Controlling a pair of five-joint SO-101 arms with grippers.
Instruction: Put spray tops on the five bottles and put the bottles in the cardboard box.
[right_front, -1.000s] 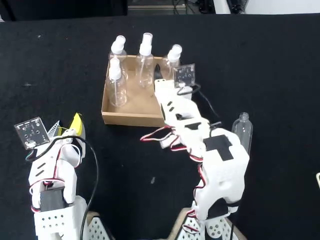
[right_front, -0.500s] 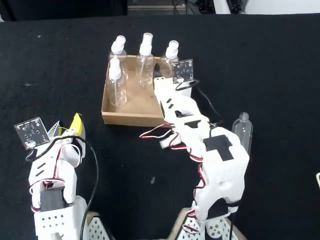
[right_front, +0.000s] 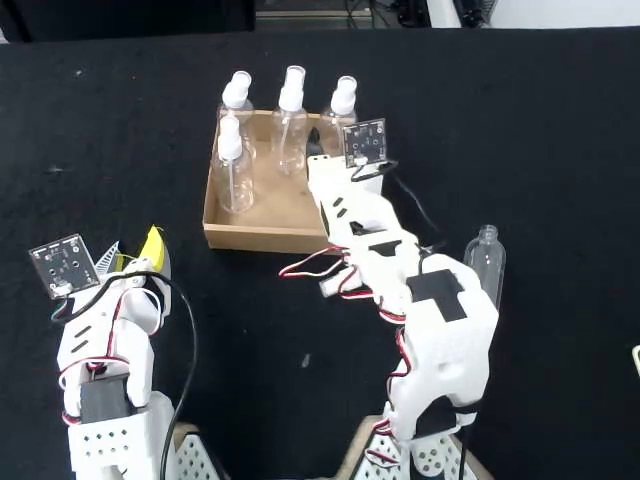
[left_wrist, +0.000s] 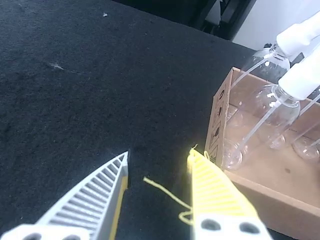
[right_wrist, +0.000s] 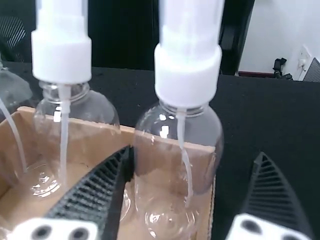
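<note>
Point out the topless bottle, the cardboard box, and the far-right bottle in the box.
topless bottle (right_front: 485, 262): high view, on its clear body.
cardboard box (right_front: 262, 238): high view, on its near wall.
far-right bottle in the box (right_wrist: 177, 145): right wrist view, on the clear body under its spray top.

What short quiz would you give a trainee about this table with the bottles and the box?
1. True or false: the right gripper is open, with a bottle between its jaws.
2. How many bottles wearing a spray top stand in the cardboard box? A three, B four, C five.
3. Fill in: the lone bottle standing on the table outside the box has no ____.
Key: 1 true; 2 B; 3 spray top.
</note>
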